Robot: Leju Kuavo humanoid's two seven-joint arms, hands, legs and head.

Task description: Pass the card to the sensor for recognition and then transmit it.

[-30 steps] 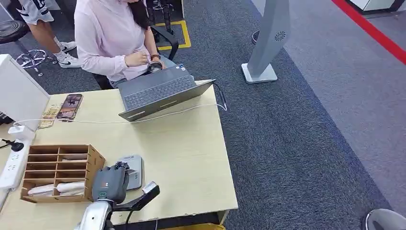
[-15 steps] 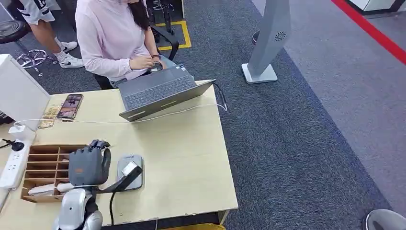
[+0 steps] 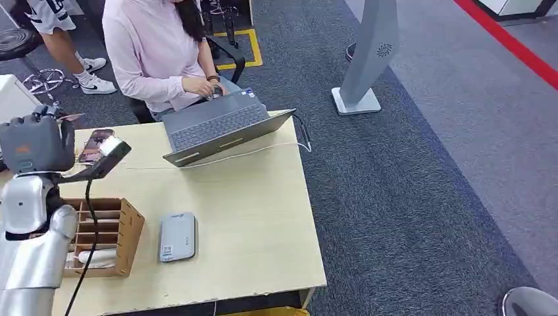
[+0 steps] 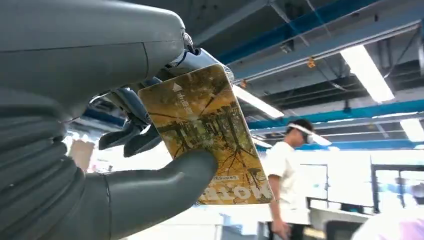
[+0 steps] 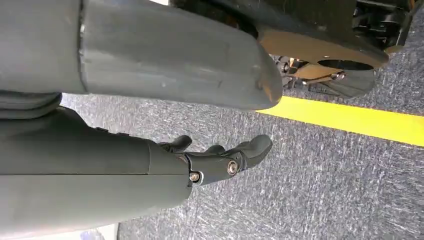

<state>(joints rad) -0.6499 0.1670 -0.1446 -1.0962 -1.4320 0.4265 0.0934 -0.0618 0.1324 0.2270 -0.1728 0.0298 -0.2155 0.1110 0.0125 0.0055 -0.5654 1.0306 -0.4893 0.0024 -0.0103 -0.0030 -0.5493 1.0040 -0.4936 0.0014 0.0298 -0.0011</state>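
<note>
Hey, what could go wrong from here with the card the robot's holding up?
The left hand pinches the card by one side only, most of it sticking out, so it might slip or twist. The raised hand sits near the phone and white cable; lowering it could snag them.

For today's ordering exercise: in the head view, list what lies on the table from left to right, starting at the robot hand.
Left robot hand holding the card → phone → sensor → laptop.

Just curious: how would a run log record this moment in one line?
left hand: raised, holding card | sensor: on table | right hand: empty
</note>
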